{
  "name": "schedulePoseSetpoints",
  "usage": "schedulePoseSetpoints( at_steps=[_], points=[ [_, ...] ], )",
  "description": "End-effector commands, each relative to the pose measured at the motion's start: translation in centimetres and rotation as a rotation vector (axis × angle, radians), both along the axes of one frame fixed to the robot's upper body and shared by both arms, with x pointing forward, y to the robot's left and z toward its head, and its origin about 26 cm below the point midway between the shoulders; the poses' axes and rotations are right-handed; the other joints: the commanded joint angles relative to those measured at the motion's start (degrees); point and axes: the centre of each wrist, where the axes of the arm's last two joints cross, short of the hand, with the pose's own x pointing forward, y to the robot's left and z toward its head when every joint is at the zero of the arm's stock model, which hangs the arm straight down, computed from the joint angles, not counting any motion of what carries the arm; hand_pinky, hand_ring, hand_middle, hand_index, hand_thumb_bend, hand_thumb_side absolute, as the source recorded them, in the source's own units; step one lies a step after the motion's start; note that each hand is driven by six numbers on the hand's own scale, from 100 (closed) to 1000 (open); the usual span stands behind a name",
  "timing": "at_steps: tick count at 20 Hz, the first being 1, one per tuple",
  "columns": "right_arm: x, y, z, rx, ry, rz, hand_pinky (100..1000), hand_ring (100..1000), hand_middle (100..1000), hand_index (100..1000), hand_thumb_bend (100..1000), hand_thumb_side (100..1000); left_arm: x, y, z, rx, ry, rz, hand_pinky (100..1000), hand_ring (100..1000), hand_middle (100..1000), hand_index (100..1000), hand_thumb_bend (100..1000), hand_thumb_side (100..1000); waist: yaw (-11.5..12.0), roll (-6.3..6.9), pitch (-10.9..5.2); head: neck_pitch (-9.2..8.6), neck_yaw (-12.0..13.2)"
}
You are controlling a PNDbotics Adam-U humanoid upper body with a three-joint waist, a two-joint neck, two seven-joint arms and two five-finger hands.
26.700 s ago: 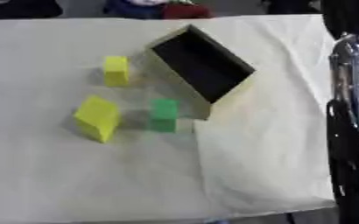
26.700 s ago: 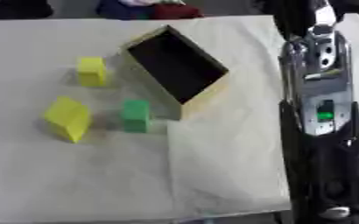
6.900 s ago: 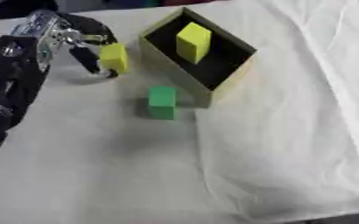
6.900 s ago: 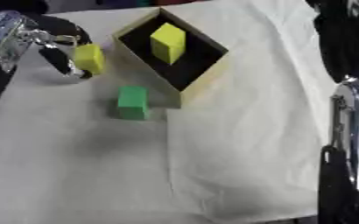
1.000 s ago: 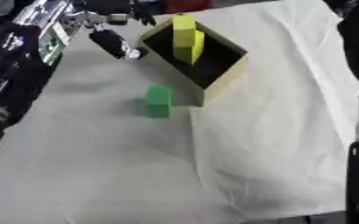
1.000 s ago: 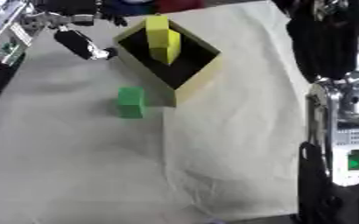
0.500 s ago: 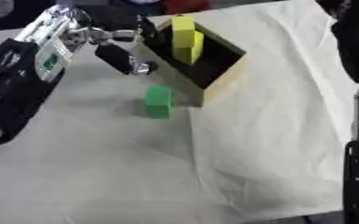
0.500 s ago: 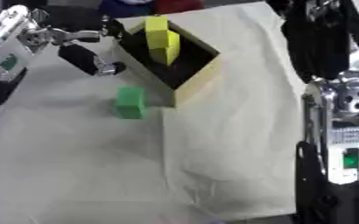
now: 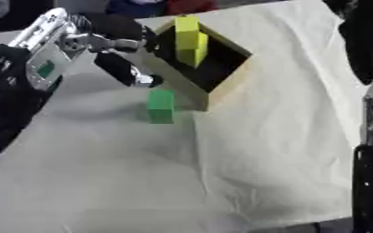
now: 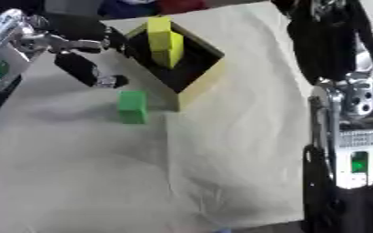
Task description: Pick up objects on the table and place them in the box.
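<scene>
Right eye view: right hand (image 10: pixel 333 41) plainly visible.

Your left hand (image 9: pixel 122 63) is just left of the box (image 9: pixel 221 86). Two blocks (image 9: pixel 189 43) sit inside it. Another block (image 9: pixel 161 105) lies just below your hand.

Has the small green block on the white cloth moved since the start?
No. The green block lies beside the open cardboard box's near corner, as before; only the camera shifted.
</scene>
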Motion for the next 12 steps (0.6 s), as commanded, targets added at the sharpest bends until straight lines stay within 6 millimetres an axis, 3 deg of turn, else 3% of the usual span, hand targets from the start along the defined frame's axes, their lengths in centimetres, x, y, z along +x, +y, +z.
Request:
schedulePoseSetpoints(
  at_steps=[1, 8, 12],
  points=[
    [-0.4, -0.2, 0.8, -0.006, -0.035, -0.006, 791, 789, 593, 723, 100, 996, -0.4, 0.9, 0.9, 0.033, -0.008, 0.009, 700, 804, 761, 918, 301, 896, 0.08, -0.09, -0.92, 0.31, -0.31],
    [-0.4, -0.2, 0.8, -0.003, -0.032, -0.006, 791, 790, 593, 723, 100, 996, -1.0, 1.0, 0.2, 0.067, 0.025, -0.009, 703, 806, 763, 920, 329, 920, -0.10, -0.02, -0.98, 0.31, -0.51],
    [-0.4, -0.2, 0.7, -0.002, -0.031, -0.006, 791, 790, 593, 723, 100, 996, -1.2, 0.9, -0.1, 0.091, 0.031, -0.014, 712, 817, 772, 928, 400, 859, -0.20, -0.01, -1.00, 0.31, -0.53]
  ],
)
